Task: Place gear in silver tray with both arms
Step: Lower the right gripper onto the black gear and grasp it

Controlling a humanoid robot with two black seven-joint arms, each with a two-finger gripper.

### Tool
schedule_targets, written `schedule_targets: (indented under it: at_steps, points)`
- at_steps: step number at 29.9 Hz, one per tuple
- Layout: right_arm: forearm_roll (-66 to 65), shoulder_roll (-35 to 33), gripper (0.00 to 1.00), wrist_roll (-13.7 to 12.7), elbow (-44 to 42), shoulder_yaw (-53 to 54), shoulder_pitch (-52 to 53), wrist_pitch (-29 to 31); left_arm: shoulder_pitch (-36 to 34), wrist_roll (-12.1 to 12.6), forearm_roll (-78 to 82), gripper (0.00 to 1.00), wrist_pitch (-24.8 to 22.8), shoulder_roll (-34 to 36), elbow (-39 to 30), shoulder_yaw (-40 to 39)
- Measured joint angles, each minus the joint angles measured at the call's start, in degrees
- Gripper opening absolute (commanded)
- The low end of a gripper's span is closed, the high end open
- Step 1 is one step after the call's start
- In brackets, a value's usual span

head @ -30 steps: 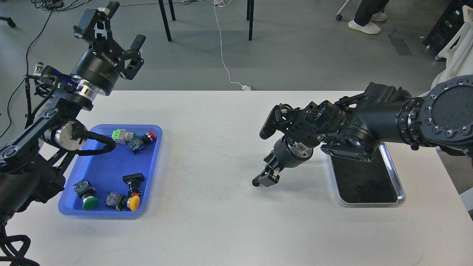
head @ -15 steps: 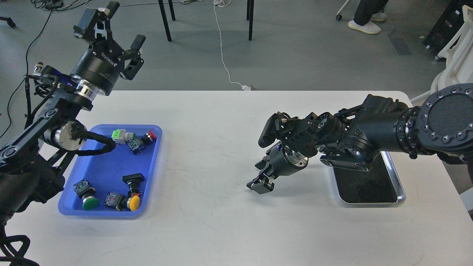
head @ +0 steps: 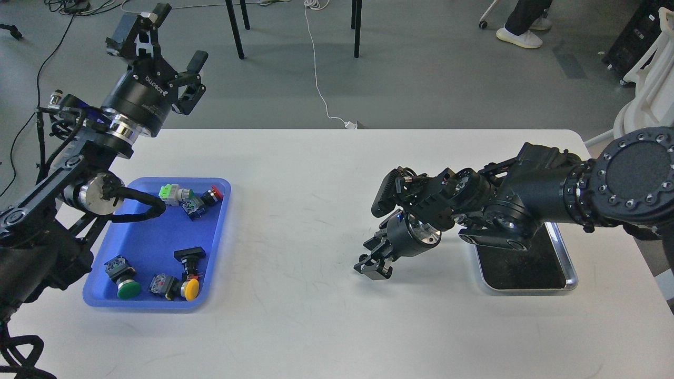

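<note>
My right gripper (head: pixel 372 266) hangs low over the white table's middle, left of the silver tray (head: pixel 572 279). Its fingers look closed on a small dark toothed piece, apparently the gear (head: pixel 362 257); it is small and dark against the fingers. The silver tray has a black liner, shows nothing on its visible part, and its far end is hidden under my right forearm. My left gripper (head: pixel 178 32) is open and empty, raised high above the table's far left corner.
A blue plastic tray (head: pixel 221 242) at the left holds several push-button switches with green, yellow, red and black caps. My left arm's elbow and cable overhang its left side. Chair legs and a white cable are on the floor beyond the table.
My right gripper has shifted slightly left and its wrist has turned, still closed. My right arm has sunk a little over the silver tray. My left arm has not moved.
</note>
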Motion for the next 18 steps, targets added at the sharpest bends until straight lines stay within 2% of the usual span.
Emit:
schedule_targets:
  at_steps: [4,18]
  points:
    - [0.0,0.0,0.29,0.0,-0.1,-0.1,0.0,0.0,0.0,0.0,0.0,0.98,0.0,0.1,0.0,0.0]
    - [0.0,0.0,0.15,0.0,-0.4,-0.2,-0.1,-0.1,0.0,0.0,0.1,0.98,0.1,-0.1,0.0,0.1]
